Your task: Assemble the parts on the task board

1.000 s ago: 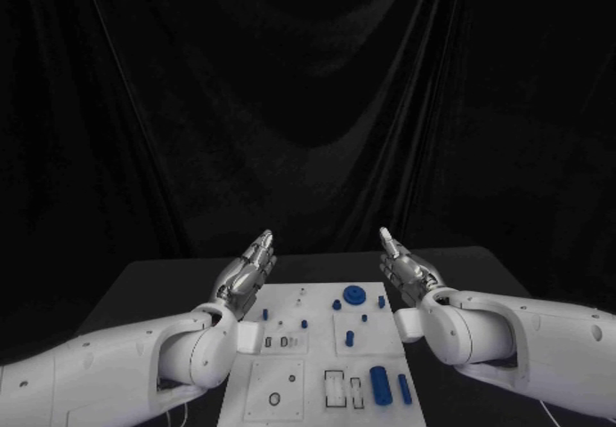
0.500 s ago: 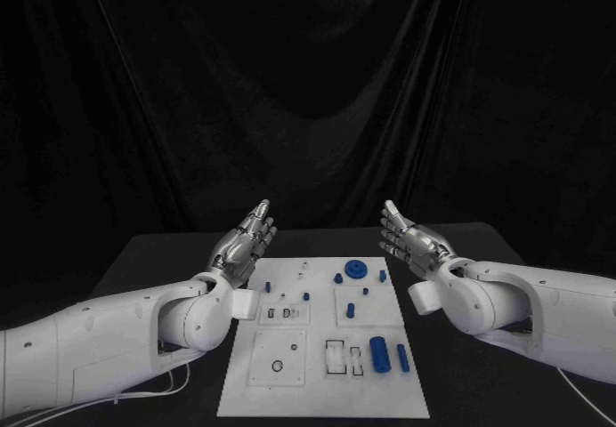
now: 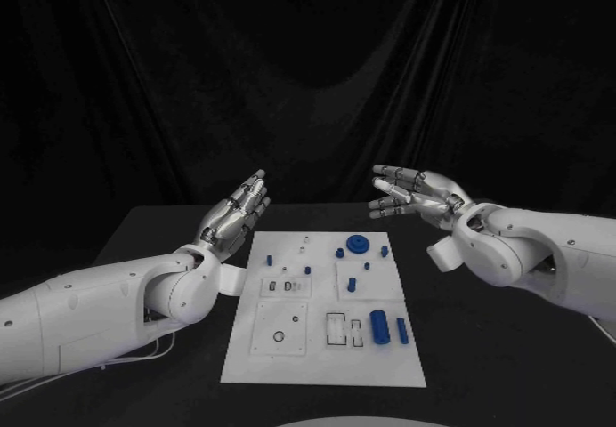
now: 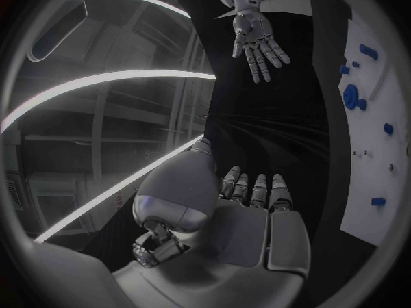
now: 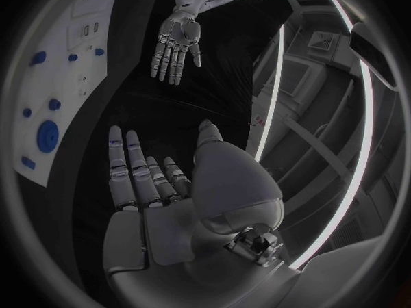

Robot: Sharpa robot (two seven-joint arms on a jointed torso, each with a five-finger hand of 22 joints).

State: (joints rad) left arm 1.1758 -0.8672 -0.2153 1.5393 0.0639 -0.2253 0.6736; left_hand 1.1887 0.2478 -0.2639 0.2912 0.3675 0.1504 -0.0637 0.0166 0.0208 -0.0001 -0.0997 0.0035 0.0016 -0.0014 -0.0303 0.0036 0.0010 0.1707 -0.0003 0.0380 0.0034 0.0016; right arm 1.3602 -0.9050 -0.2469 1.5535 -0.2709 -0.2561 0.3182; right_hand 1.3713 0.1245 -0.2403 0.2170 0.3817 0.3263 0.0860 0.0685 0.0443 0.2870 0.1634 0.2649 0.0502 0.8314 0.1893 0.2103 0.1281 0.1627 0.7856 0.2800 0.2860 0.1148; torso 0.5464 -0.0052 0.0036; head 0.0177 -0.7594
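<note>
Two white robot arms reach in over a black table [image 3: 154,240], w/ a black curtain [image 3: 308,89] hung behind. Left hand [image 3: 238,216] is raised above the table's far-left area, just beyond the board's far-left corner; fingers straight, close together, pointing up and away, holding nothing. Right hand [image 3: 413,194] is raised on the opposite side, past the board's far-right corner, palm turned toward the left hand, fingers loosely spread and slightly bent, also holding nothing. Both hands are well apart from each other and clear of the board.

The task board [image 3: 328,356], a long white plate, lies flat in the middle of the table between the two arms. On it, blue parts: a round disc-like piece [image 3: 356,241] near the far edge, approx. centre-right; several small blue pegs [image 3: 340,253] around it; one small blue piece [image 3: 270,261] toward the far-left side; a short blue pin [image 3: 352,285] mid-board. Nearer the robot, a thick blue cylinder [image 3: 380,327] lies beside a thinner blue rod [image 3: 403,331], just beside each other on the right side. A small dark ring [image 3: 279,336] sits on the near-left part; rectangular outlined slots [image 3: 335,329] sit mid-board, contents too small to tell.

Left wrist view: own palm and straight fingers [image 4: 257,191] w/ nothing in them, the right hand [image 4: 259,44] across the way, board edge [image 4: 377,150] at the side.
</note>
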